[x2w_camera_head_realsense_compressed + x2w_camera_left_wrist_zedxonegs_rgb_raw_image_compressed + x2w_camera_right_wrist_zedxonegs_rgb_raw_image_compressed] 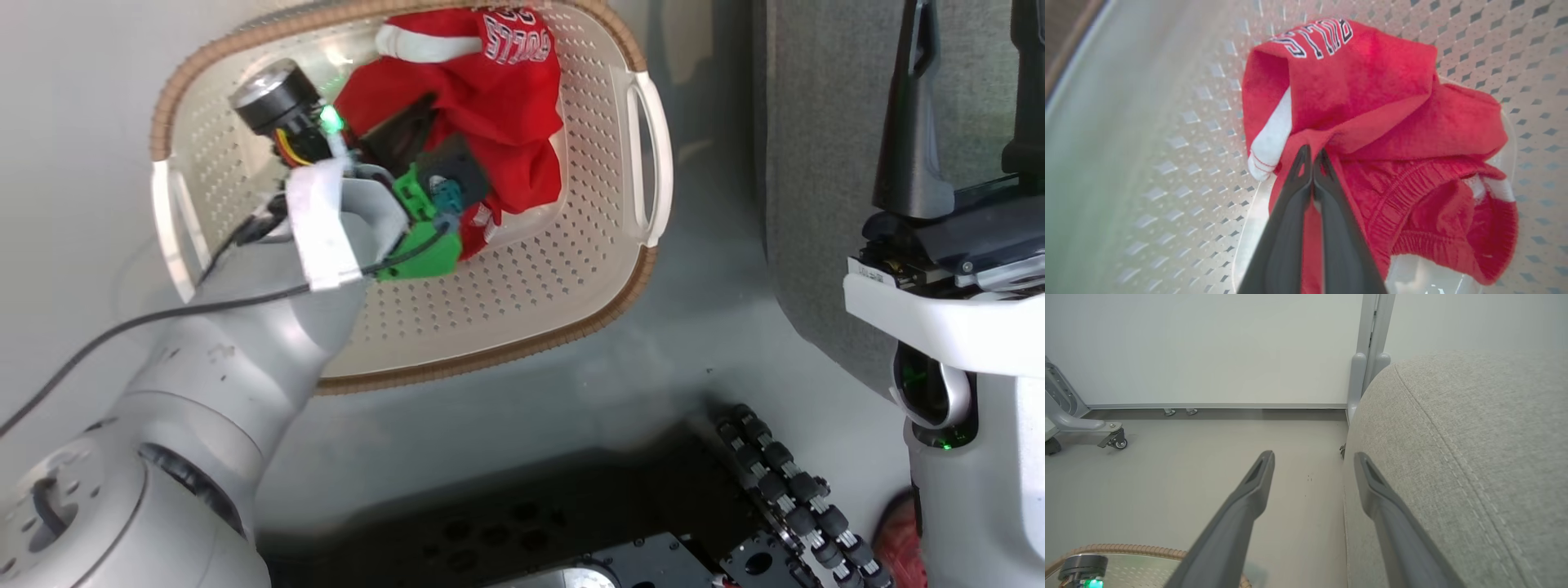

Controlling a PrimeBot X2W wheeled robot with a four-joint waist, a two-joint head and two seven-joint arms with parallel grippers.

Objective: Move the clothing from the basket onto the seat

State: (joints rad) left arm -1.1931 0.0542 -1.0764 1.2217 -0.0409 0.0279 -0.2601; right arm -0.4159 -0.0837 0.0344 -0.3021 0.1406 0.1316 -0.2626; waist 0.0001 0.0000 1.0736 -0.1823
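Red clothing (1372, 122) lying bunched at one end of the basket (563, 269), resting on its smooth cream bottom and leaning against the wall, well apart from the seat (816, 163).

Head view: looking down on the left arm reaching into the basket, with wrist hardware and green parts covering part of the pile. Basket standing on the grey floor (637, 384), near the seat's rounded edge. Right gripper (971, 82) pointing nearly level at the seat's edge, jaws standing wide apart and holding nothing.

Left wrist view: supplying the grip that the wrist is hiding from above. Left gripper (1312, 153) closing both dark fingers tip to tip on a raised fold of the red fabric, just beside a white cuff (1271, 143). White lettering (1318, 38) running across the upper garment, and a gathered elastic band lying to the right of the fingers.

Right wrist view: adding the surroundings. Spread fingers framing bare floor, one of them lying along the seat's side. Stitched seam running over the grey upholstery, with a pale wall (1208, 347) standing behind and a castor (1118, 443) sitting at the left.
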